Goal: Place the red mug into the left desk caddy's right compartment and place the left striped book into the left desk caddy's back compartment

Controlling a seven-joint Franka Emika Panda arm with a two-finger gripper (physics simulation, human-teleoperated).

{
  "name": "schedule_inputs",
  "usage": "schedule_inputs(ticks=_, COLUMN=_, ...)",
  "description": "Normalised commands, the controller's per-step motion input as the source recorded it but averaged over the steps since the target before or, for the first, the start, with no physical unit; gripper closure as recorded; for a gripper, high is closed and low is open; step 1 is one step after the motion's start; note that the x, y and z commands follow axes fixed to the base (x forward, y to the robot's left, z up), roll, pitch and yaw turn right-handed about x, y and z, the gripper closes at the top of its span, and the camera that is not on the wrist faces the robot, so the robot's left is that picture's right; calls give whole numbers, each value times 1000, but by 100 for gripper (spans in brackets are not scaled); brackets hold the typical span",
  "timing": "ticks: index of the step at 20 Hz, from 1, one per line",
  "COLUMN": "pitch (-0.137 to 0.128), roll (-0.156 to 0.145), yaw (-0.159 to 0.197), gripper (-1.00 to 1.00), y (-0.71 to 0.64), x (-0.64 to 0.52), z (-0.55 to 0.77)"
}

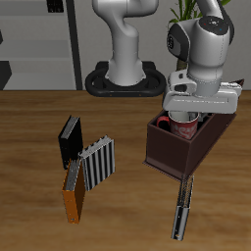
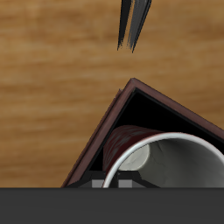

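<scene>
The red mug (image 1: 183,124) hangs upright in the large right compartment of the left desk caddy (image 1: 169,153), a dark brown box. My gripper (image 1: 185,117) is directly above it, shut on the mug's rim. In the wrist view the fingertips (image 2: 131,184) pinch the pale rim of the red mug (image 2: 131,140) inside a caddy corner (image 2: 103,129). The left striped book (image 1: 180,208) stands on edge on the table in front of the caddy, nearer the front edge. It shows again in the wrist view as a thin striped book (image 2: 132,23).
A second striped book (image 1: 99,163) leans among an orange book (image 1: 74,196) and a black book (image 1: 69,140) away from the caddy. The robot base (image 1: 125,78) stands at the back. Bare wooden table (image 1: 127,221) lies between the two groups.
</scene>
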Motion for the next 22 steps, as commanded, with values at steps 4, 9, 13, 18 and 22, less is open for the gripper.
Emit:
schedule_inputs(ticks=4, pitch=39, roll=-12, yaw=-10, gripper=100, y=-26, x=63, z=-149)
schedule_inputs(ticks=9, pitch=44, roll=-5, yaw=-32, gripper=-100, y=-7, x=19, z=-62)
schedule_inputs(ticks=13, pitch=-23, roll=-5, yaw=27, gripper=-100, y=-21, x=-43, z=85)
schedule_inputs(ticks=18, pitch=-23, roll=0, yaw=7, gripper=-100, y=-25, x=-56, z=165)
schedule_inputs(ticks=22, pitch=-29, roll=8, yaw=10, gripper=-100, y=-71, x=-98, z=240)
